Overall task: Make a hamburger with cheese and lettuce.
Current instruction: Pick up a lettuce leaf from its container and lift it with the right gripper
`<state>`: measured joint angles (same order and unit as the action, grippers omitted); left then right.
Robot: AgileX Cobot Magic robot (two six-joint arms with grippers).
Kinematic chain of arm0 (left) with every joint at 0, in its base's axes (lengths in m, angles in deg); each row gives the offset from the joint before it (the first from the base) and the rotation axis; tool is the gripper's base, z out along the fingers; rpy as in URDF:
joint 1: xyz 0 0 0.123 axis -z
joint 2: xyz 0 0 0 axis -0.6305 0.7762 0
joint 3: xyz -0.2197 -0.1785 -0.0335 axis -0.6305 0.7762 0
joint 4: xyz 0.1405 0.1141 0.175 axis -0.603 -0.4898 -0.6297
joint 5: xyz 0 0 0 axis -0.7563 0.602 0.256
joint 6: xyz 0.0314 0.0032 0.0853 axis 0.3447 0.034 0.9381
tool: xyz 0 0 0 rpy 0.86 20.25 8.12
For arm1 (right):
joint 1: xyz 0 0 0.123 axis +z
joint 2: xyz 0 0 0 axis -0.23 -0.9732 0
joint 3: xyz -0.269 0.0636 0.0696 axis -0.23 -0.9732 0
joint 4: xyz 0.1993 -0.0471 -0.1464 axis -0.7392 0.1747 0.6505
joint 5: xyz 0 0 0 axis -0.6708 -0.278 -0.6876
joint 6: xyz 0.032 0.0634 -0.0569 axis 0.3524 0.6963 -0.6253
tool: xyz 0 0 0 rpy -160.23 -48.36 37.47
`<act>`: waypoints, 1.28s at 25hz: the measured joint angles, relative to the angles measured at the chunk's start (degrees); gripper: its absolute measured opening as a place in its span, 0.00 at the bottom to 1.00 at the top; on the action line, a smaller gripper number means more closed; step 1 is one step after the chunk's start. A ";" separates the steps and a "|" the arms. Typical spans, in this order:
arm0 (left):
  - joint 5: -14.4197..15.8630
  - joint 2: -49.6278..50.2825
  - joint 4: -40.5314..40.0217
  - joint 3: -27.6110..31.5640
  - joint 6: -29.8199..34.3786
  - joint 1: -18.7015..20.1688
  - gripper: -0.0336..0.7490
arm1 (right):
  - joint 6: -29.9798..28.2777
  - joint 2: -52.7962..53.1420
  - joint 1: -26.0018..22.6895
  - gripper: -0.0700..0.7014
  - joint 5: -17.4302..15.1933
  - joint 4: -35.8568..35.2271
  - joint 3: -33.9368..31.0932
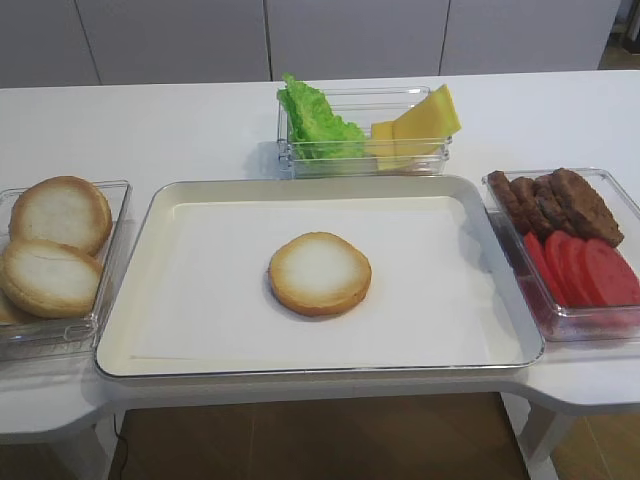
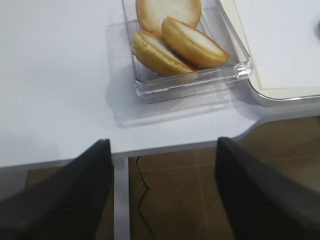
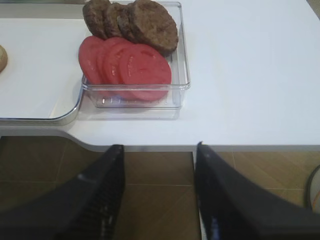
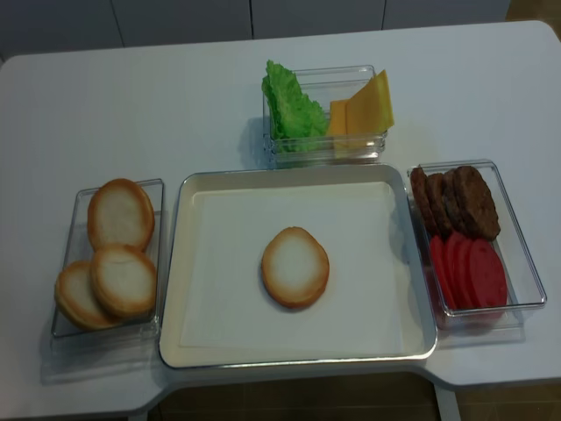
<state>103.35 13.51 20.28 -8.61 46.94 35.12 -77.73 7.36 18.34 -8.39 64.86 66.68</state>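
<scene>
1. Both pincers hang off the table's front edge: left gripper (image 2: 162, 192) spread wide and empty, bun tub (image 2: 187, 82) just ahead of it; right gripper (image 3: 159, 192) likewise parted, empty.
2. Hamburger (image 1: 320, 273): one bun half, cut face up, mid-tray (image 1: 300, 370), between and beyond both grippers.
3. Lettuce (image 1: 312, 122) and cheese (image 1: 425, 122) remain in the far tub, leaning upright, cheese corner pointing up.
4. Looks barely started.

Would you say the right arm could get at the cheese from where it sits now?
Probably yes: the cheese stands upright in an uncovered bin behind the tray, nothing over it, and the right gripper is open.
</scene>
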 joint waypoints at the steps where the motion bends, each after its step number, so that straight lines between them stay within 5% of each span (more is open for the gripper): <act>1: 0.00 0.00 0.00 0.00 0.00 0.00 0.65 | -0.03 0.00 0.00 0.56 0.00 0.00 0.00; 32: 0.00 0.00 0.00 0.00 0.00 0.00 0.65 | 0.16 0.00 0.00 0.56 0.00 0.00 0.00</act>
<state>103.35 13.51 20.28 -8.61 46.94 35.12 -77.57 7.36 18.34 -8.39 64.86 66.68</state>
